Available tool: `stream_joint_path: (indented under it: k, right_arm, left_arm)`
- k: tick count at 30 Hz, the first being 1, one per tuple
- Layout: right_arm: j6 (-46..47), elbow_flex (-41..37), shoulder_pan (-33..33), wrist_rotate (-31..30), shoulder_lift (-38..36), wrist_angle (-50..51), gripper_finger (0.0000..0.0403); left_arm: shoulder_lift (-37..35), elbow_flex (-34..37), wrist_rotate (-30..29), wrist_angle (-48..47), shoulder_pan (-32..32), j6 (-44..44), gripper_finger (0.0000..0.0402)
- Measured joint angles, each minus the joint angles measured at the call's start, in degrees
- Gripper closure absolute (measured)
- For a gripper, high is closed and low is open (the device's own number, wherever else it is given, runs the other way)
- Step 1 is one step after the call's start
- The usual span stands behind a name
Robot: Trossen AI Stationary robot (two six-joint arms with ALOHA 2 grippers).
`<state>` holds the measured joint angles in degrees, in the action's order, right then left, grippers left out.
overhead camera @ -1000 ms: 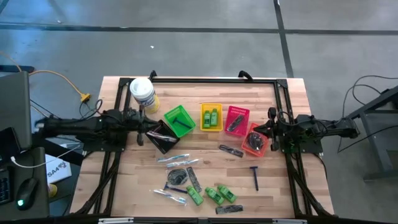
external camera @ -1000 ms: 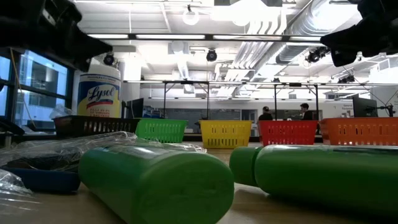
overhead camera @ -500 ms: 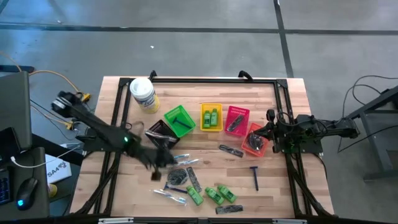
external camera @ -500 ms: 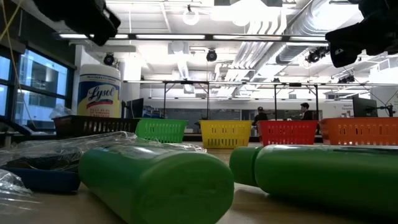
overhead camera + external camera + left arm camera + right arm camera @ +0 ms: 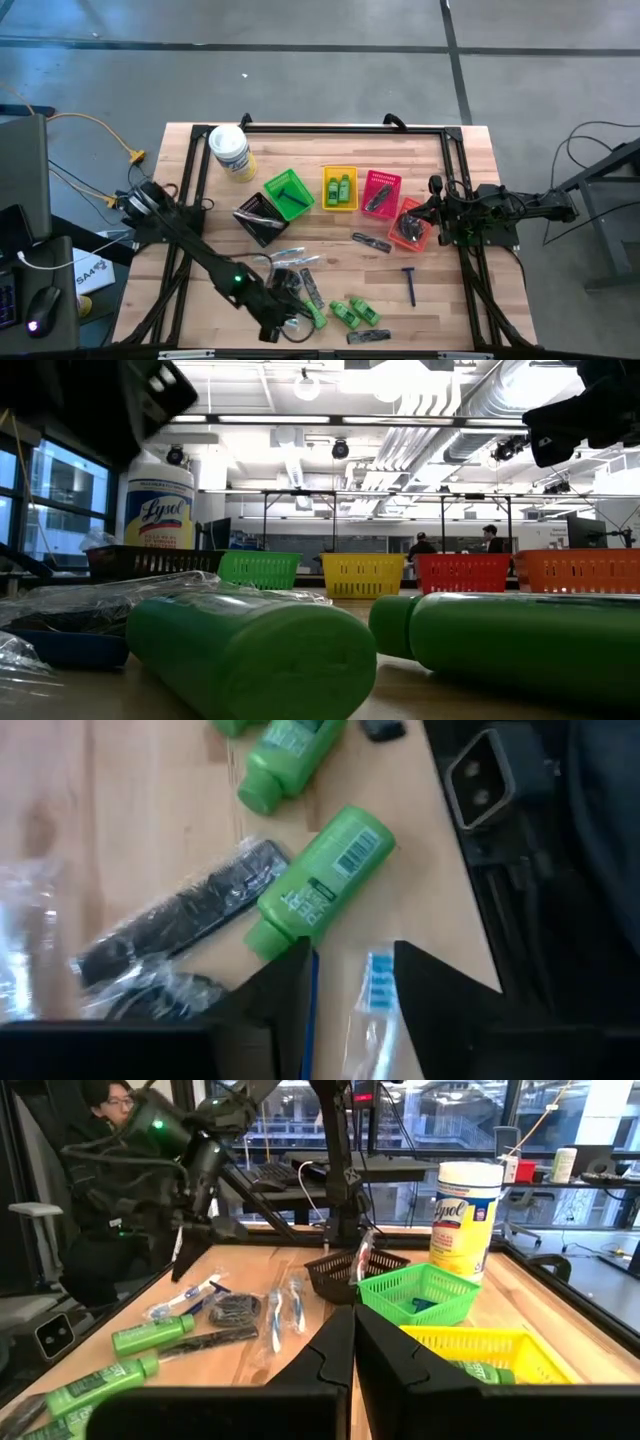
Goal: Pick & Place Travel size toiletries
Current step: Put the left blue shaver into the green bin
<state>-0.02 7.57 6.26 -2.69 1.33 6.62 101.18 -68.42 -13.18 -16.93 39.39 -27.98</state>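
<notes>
Left jaws (image 5: 350,970) parted over the loose toiletries at the counter's (image 5: 450,310) front edge; right jaws (image 5: 353,1342) shut and empty.

My left jaws stand apart, holding nothing, above a clear-wrapped stick (image 5: 377,982) just beside a green mini bottle (image 5: 322,880) and a dark comb (image 5: 180,925). More green bottles (image 5: 346,313) and a dark packet (image 5: 284,283) lie near them on the counter; a blue-handled razor (image 5: 410,284) lies farther right. Behind them stand the black basket (image 5: 262,217), green basket (image 5: 289,193), yellow basket (image 5: 339,187), pink basket (image 5: 380,194) and orange basket (image 5: 410,225). My right jaws wait closed beside the orange basket.
</notes>
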Motion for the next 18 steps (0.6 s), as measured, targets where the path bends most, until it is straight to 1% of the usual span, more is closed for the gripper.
stream_joint_path:
  k: [2, 5, 7, 10, 11, 15, 18]
  right_arm:
    - [0.26, 0.0, 0.0, 0.1, 0.01, 0.03, 0.0398]
    - [0.38, 0.0, 0.0, 0.36, 0.01, 0.16, 0.0398]
    - [0.4, 0.0, 0.0, 1.29, 0.01, 0.11, 0.0398]
    - [0.42, 0.0, 0.0, 1.54, 0.01, 0.15, 0.0399]
    - [0.42, 0.0, 0.0, 1.55, 0.01, 0.21, 0.0399]
    - [0.38, 0.0, 0.0, 1.46, 0.01, 0.33, 0.0399]
    - [0.35, 0.0, 0.0, 1.43, 0.01, 0.6, 0.0399]
  left_arm:
    - [2.51, -1.4, 0.49, 0.09, -0.06, -0.38, 0.0244]
    - [4.37, -2.36, 1.19, -1.03, -0.25, -1.21, 0.0236]
    - [5.08, -2.61, 3.13, -2.07, -1.27, -4.66, 0.0236]
    - [5.39, -2.5, 4.35, -7.17, -2.85, -8.27, 0.0236]
    - [5.68, -2.5, 4.56, -7.69, -3.17, -8.28, 0.0236]
    - [6.21, -2.41, 8.92, -7.62, -3.38, -5.5, 0.0236]
    - [6.93, -2.46, 10.26, -7.36, -3.31, -4.46, 0.0236]
